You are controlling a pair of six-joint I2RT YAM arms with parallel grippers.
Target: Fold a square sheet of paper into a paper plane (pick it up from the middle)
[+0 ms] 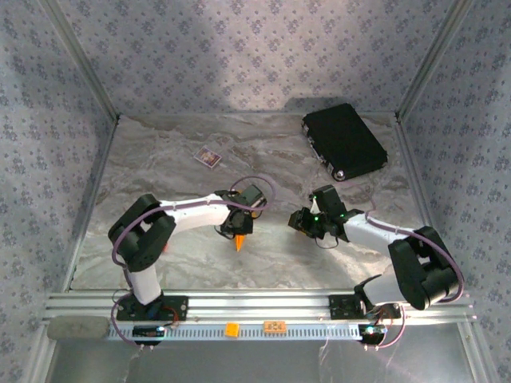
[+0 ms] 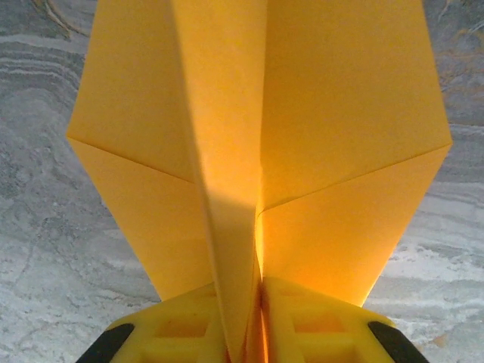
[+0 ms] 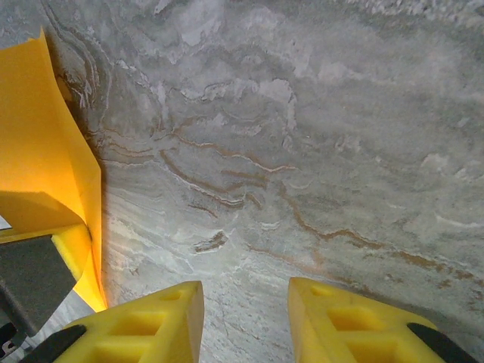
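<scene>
- Left of centre, toward the back of the marbled table [image 1: 263,263]: a small picture card with a pale border, lying flat and well apart from both arms.
- Nearer the middle in the top view: left gripper [image 1: 239,227] angled down over the table; clamped tight on the paper plane [image 1: 239,242], with the orange tip poking out below toward the near edge; cannot tell whether that tip touches the table.
- From the left wrist: left gripper [image 2: 257,329] with yellow fingers [image 2: 181,329] pressed together on the centre fold of the paper plane [image 2: 333,113]; two wings spread to either side of the pinched crease, each crossed by a diagonal fold line; marble beneath.
- Right of the plane in the top view: right gripper [image 1: 302,222] low over the table, facing the left one, near it but apart.
- From the right wrist: right gripper [image 3: 246,321] with fingers parted wide, nothing between them, bare marble in the gap; at the left edge, a curled flap of the paper plane [image 3: 45,151].
- Far right, at the back: a black case [image 1: 344,140], shut, lying flat at an angle.
</scene>
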